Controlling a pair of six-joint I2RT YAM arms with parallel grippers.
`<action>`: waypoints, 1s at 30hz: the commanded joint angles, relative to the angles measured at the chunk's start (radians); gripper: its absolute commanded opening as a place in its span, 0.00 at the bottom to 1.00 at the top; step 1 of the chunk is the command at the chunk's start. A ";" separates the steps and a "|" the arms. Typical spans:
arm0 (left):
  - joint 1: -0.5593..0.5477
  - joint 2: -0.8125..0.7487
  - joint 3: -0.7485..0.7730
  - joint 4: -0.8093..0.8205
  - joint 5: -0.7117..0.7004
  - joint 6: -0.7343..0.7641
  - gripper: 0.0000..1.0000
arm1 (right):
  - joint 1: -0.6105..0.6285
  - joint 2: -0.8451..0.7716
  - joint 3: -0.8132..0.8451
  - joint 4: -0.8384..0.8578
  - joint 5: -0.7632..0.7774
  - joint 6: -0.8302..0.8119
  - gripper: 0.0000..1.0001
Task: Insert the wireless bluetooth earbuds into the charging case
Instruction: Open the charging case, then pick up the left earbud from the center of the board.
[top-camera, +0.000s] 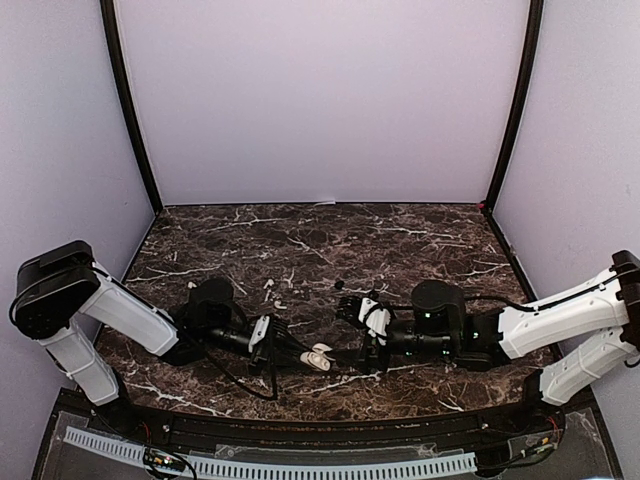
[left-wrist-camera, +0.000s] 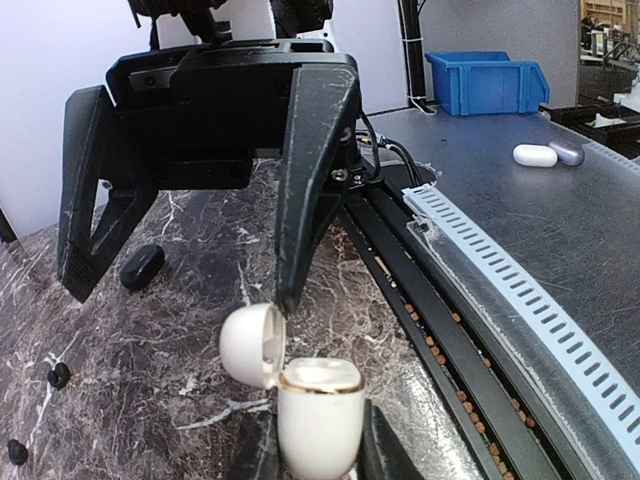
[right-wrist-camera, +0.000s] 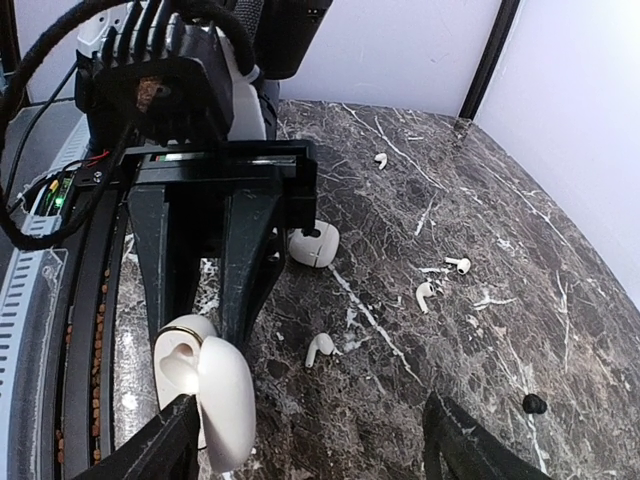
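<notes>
The left claw (right-wrist-camera: 205, 335) was closed on the white case (left-wrist-camera: 318, 415). It pinched the lower body from both sides and held the case upright near the front edge of the worktop (right-wrist-camera: 480, 200), about midway across. The lid (left-wrist-camera: 250, 345) stood hinged open to one side, and the gold-rimmed mouth faced up. The wells inside could not be seen. The right claw (left-wrist-camera: 180, 295) hovered just beside the case on the right, its jaws spread wide with nothing between them.

Four white buds (right-wrist-camera: 320, 347) lay loose on the worktop farther out, apart from one another, the nearest one near the held case. A black bud (right-wrist-camera: 534, 403) lay off by itself. A second white case (right-wrist-camera: 313, 243) and a black case (left-wrist-camera: 142, 265) also sat on the worktop.

The buds looked very light, hard and glossy, so they would likely skid or pop out of a pinch and roll if nudged. The soundest hold was probably across the rounded head, which left the stem free to point down into its well. A light squeeze should have been enough. The held case looked smooth and pebble-round too, and liable to twist in the grip if pushed off-centre. Its thin hinge seemed the weak part, so any pressure was best put straight down, away from the lid.
</notes>
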 joint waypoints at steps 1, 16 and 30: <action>0.005 0.009 0.030 0.029 0.031 -0.066 0.21 | -0.005 -0.015 -0.011 0.054 -0.028 0.004 0.77; 0.019 0.028 0.039 0.077 0.130 -0.143 0.21 | -0.005 -0.028 -0.006 0.038 0.015 -0.002 0.77; 0.036 0.025 0.047 0.082 0.101 -0.201 0.20 | -0.007 -0.168 -0.049 0.061 0.182 0.150 0.92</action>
